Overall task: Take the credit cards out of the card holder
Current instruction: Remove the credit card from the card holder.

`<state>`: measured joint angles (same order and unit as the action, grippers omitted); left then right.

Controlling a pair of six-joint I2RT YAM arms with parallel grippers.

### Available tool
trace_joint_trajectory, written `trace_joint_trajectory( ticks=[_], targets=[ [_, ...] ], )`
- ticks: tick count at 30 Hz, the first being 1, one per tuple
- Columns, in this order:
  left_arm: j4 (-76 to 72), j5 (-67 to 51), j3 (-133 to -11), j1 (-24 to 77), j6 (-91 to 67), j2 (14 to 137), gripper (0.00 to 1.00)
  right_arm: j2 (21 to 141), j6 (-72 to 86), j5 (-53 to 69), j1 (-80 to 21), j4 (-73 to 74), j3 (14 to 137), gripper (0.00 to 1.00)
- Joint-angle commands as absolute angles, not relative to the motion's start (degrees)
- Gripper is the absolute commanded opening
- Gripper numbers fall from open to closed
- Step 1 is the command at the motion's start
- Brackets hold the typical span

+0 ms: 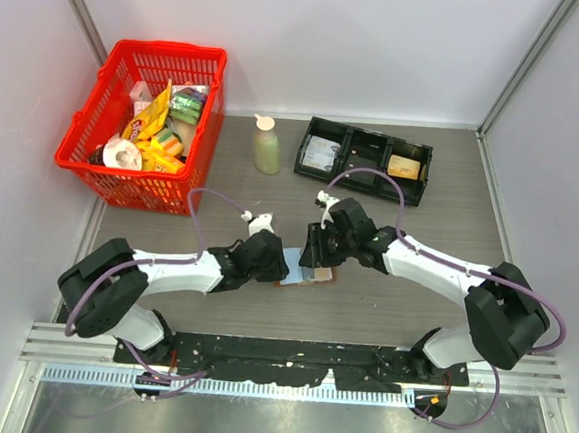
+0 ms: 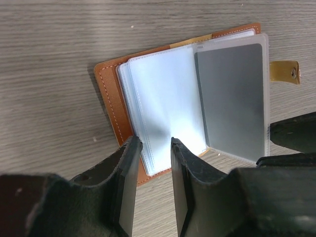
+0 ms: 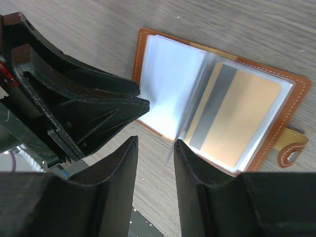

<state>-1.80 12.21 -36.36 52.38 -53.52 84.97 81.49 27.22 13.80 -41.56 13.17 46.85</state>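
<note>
The card holder (image 1: pixel 305 275) lies open on the table between my two grippers, brown leather with clear sleeves fanned out (image 2: pixel 163 103). One sleeve holds a credit card seen grey-faced (image 2: pixel 232 98) in the left wrist view. In the right wrist view a tan card with a grey stripe (image 3: pixel 237 118) sits in a sleeve of the holder (image 3: pixel 296 94). My left gripper (image 2: pixel 152 148) is open at the holder's near corner, with nothing between its fingers. My right gripper (image 3: pixel 155 143) is open too, and one upright clear sleeve (image 3: pixel 192 113) touches its right fingertip (image 3: pixel 178 147).
A red basket (image 1: pixel 86 130) of snack packets stands at the back left. A pale bottle (image 1: pixel 267 145) and a black compartment tray (image 1: pixel 428 172) stand behind the holder. The holder's snap strap (image 3: pixel 291 153) sticks out sideways. The two grippers are close together (image 1: pixel 271 260) (image 1: pixel 319 251).
</note>
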Motion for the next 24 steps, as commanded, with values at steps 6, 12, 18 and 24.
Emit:
trace_joint_trajectory(
  ticks=[6,12,18,24],
  targets=[
    [-5.1,21.3,-28.2,52.5,-59.1,71.7,0.38,87.2,28.0,22.7,-43.9,9.6,51.9,0.40],
    [-4.6,26.5,-23.8,52.5,-61.9,62.1,0.40,91.2,27.3,24.7,-45.2,10.7,54.0,0.41],
    [-4.2,24.7,-23.8,52.3,-59.1,57.2,0.40,90.2,26.3,21.3,-44.6,12.1,54.7,0.41],
    [-6.7,17.8,-27.9,52.4,-55.2,61.9,0.40,86.9,31.5,23.5,-39.3,5.5,48.4,0.41]
  ],
)
